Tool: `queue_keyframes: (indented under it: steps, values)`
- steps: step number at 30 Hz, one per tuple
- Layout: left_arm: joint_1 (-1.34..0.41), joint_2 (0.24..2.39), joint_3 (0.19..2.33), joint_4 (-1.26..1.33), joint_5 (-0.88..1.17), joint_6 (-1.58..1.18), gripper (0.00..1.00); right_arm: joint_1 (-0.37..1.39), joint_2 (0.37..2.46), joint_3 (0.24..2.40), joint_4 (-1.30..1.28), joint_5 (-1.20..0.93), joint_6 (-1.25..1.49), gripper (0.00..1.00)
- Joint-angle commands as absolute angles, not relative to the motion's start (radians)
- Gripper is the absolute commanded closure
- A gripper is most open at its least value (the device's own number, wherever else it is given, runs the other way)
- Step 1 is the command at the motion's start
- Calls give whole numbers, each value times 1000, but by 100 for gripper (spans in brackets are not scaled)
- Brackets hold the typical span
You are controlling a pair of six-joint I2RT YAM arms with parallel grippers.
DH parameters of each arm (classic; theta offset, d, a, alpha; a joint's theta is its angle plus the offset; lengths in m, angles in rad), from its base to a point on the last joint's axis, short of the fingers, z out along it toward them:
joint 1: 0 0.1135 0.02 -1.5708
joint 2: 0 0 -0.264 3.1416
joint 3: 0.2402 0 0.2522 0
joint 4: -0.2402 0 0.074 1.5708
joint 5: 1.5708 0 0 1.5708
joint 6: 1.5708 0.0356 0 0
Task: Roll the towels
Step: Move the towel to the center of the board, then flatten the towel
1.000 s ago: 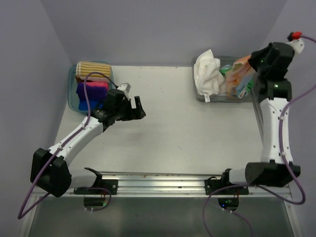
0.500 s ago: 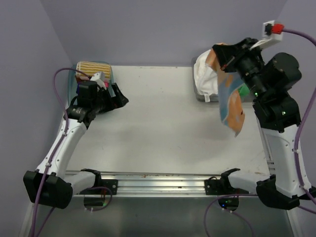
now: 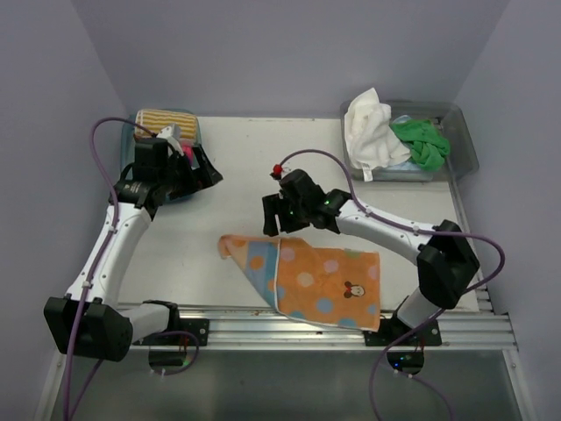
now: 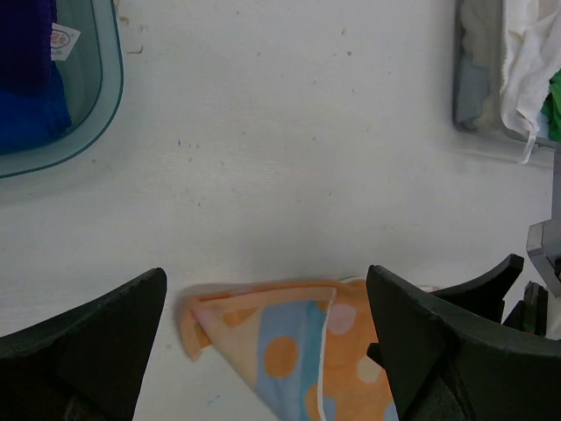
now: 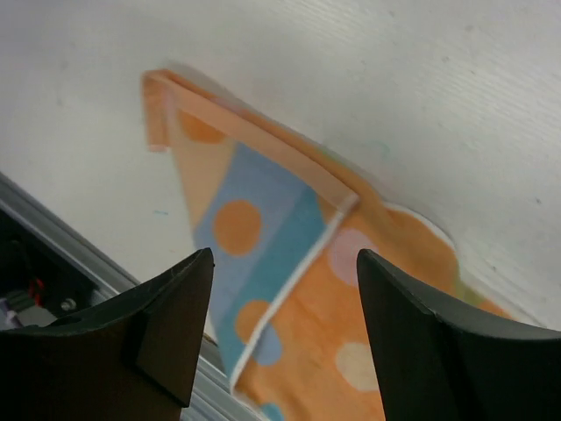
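Here, dotted orange towel [image 3: 320,281] lies flat; left pincer [image 4: 266,285], right pincer [image 5: 285,259] agape, seemingly empty.

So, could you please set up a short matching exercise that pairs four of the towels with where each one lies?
1. orange spotted towel
2. white towel
3. green towel
4. yellow-striped towel

A. in the left tub
B. inside the right tub
C. spread on the table
D. draped over the right tub's rim

Pairs: 1-C, 2-D, 3-B, 4-A.
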State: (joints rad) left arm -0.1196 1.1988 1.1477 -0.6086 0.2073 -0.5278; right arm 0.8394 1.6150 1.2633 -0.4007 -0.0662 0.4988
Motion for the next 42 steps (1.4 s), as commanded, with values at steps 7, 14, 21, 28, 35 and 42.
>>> queue_keyframes:
  steps: [7,14,21,28,35,42]
  values:
    - [-167,1177,1005,-589,321,-466,2,710,1342,1039,-534,138,606,44]
    - [-377,1201,842,-557,282,-551,6,672,1223,790,-635,164,686,31]
    - [-385,1230,798,-519,281,-563,14,673,1307,713,-572,212,735,37]
    - [-377,1376,805,-436,287,-534,17,627,1472,750,-439,262,710,82]
    - [-393,1437,992,-526,167,-488,20,505,1696,845,-337,248,686,98]
    - [-540,1497,1124,-649,5,-563,23,500,1772,971,-351,262,681,86]
